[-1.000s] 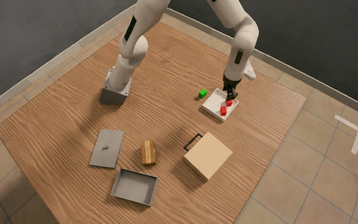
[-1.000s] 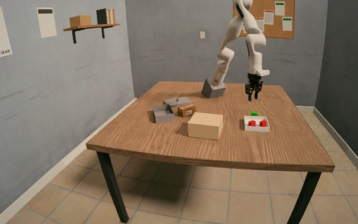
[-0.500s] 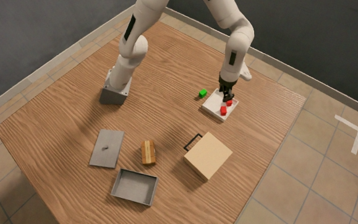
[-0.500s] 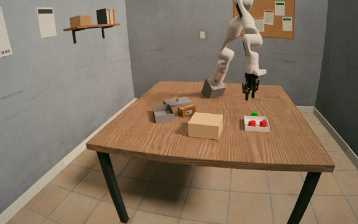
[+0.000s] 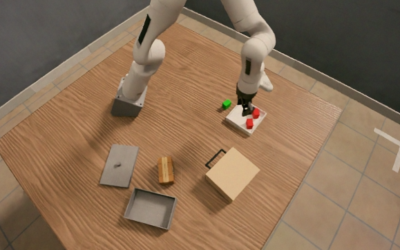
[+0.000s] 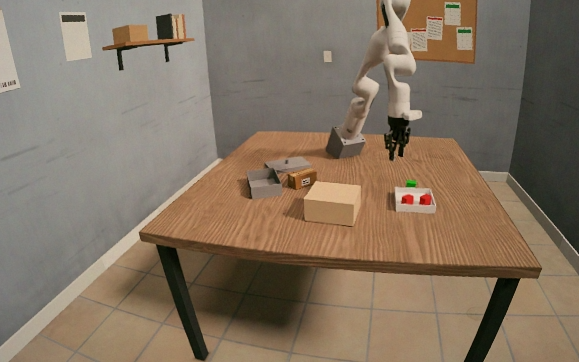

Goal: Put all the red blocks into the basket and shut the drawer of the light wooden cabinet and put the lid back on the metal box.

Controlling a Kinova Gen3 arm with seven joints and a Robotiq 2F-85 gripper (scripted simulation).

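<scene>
Two red blocks (image 5: 255, 112) (image 5: 249, 123) (image 6: 407, 199) (image 6: 425, 199) lie inside the white basket (image 5: 235, 119) (image 6: 415, 209) on the right side of the table. My gripper (image 5: 246, 113) (image 6: 396, 156) hangs in the air well above the basket, partly open, with nothing between its fingers. The light wooden cabinet (image 5: 233, 172) (image 6: 332, 202) stands in front of the basket; its drawer looks pushed in, with the black handle (image 5: 215, 158) sticking out. The metal box (image 5: 150, 208) (image 6: 264, 183) stands open and looks empty. Its lid (image 5: 119, 166) (image 6: 288, 164) lies flat on the table beside it.
A green block (image 5: 226, 103) (image 6: 411, 183) lies on the table just behind the basket. A small brown wooden crate (image 5: 166, 170) (image 6: 302, 178) lies between the lid and the cabinet. The arm's grey base (image 5: 127, 105) (image 6: 344, 145) stands at the back of the table.
</scene>
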